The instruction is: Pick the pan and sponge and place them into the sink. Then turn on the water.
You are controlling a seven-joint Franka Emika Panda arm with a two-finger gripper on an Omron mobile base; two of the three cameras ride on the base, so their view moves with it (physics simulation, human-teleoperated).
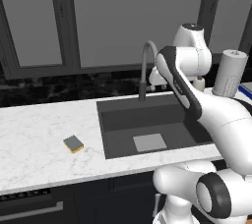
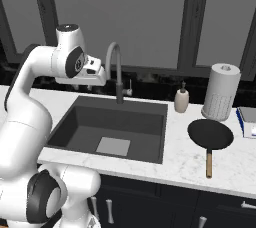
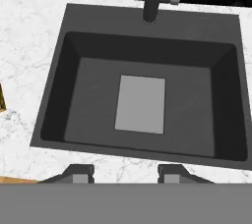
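Observation:
The black pan [image 2: 210, 134] lies on the counter right of the sink, its wooden handle [image 2: 208, 164] pointing toward the front edge. Left of the sink, the grey-topped sponge [image 1: 73, 144] rests on the marble. The dark sink [image 1: 125, 120] [image 2: 150, 122] [image 3: 74, 100] holds nothing; a lighter square patch [image 3: 140, 104] marks its floor. The gooseneck faucet [image 1: 146, 63] [image 2: 116, 67] stands behind the basin. My gripper [image 3: 125, 175] hangs open above the sink, looking straight down, with nothing between its fingertips.
A beige soap bottle [image 2: 181, 98] and a paper towel roll [image 2: 220, 92] [image 1: 230, 73] stand at the back right. A blue-edged flat object [image 2: 247, 121] lies at the far right. Dark windows rise behind the counter. Bare marble [image 1: 34, 129] spreads left of the sponge.

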